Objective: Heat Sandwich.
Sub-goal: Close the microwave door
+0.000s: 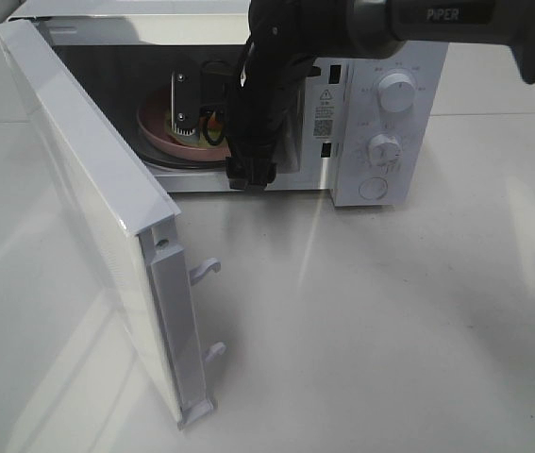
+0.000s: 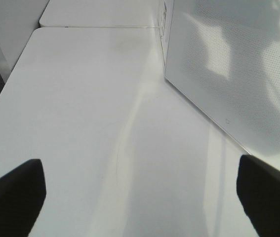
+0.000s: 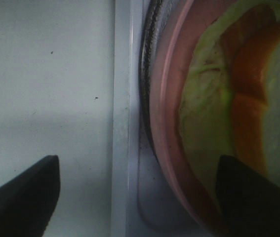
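Note:
The white microwave stands at the back with its door swung wide open to the left. The pink plate lies inside on the turntable, with the sandwich on it. My right gripper reaches into the cavity over the plate. In the right wrist view the right gripper is open. Its fingers stand wide apart, one beside the plate rim and one over the sandwich. My left gripper is open and empty, low over the table behind the door.
The open door juts toward the front left, with two latch hooks on its free edge. The control panel with two knobs is on the microwave's right side. The white table stretches in front.

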